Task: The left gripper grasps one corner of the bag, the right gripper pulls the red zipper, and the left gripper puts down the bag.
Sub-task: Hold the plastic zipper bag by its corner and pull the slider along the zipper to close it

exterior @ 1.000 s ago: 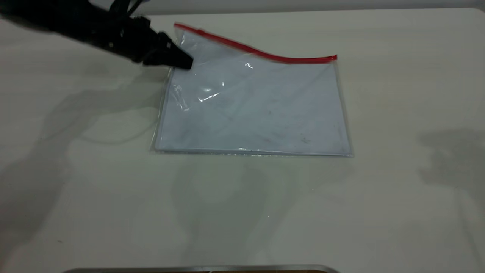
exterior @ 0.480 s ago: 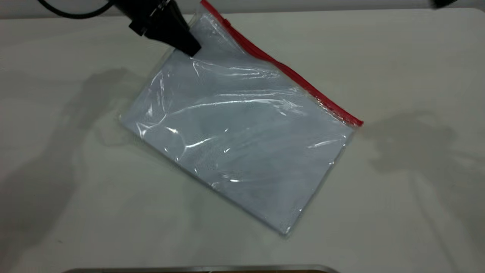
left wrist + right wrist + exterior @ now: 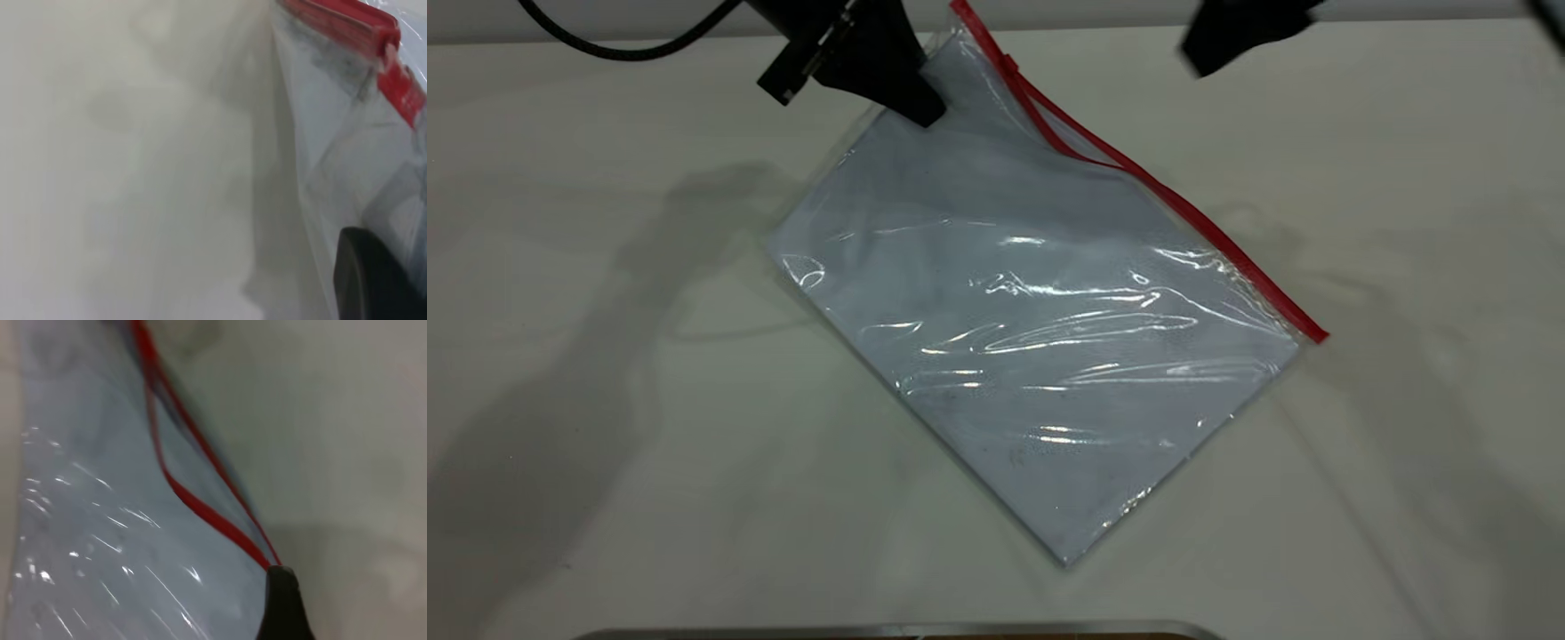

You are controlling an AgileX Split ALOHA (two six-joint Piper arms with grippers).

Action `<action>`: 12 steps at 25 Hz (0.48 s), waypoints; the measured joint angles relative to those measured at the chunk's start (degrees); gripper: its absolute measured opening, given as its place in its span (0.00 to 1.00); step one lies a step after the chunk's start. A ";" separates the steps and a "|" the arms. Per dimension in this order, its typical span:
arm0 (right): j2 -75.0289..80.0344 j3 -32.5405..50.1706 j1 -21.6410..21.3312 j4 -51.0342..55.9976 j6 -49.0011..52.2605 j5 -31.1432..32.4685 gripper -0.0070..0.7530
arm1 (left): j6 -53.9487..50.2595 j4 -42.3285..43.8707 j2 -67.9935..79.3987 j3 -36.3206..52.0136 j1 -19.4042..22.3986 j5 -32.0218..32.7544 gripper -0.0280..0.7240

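Here, your left gripper [image 3: 920,102] is clamped on the far-left corner of the bag [image 3: 1040,311], holding that end up off the table [image 3: 605,400] at the far edge while the pouch hangs slantwise, its low corner touching or just above the near middle of the surface. The red zipper [image 3: 1165,196] runs down the bag's right edge from beside your left gripper to the right-hand corner, and near the top its two tracks stand apart in a loop, so the mouth there looks open; a small bump on the strip just below the held corner is probably the slider tab [image 3: 1009,64]. Your right gripper [image 3: 1240,36] hangs at the far right, well apart from the strip, and whether its fingers are open or together cannot be told; one dark fingertip [image 3: 283,607] shows in its wrist view, near the point where the two tracks meet. To do the pull well, keep the left grip firm and the corner high so the strip stays taut and straight. Bring the right gripper in across the strip at the tab, not along it, and pinch the tab alone, clear of the loose film. Then draw steadily along the line of the strip, away from the held corner; a sideways tug would likely twist the bag or slip the tab.
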 joint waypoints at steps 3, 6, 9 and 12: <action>3.85 -3.69 1.32 4.49 -5.02 2.48 0.77 | 0.36 -0.32 0.00 0.00 -0.60 -0.06 0.11; 6.67 -6.32 1.69 10.93 -11.12 5.60 0.77 | 0.49 -0.39 0.00 0.00 -0.73 -0.06 0.11; 7.85 -7.08 1.75 18.64 -19.21 6.95 0.77 | 0.60 -0.82 0.00 0.00 -0.73 -0.06 0.11; 8.42 -7.10 1.75 25.29 -25.75 7.88 0.77 | 0.58 -1.30 0.00 0.00 -0.73 -0.06 0.11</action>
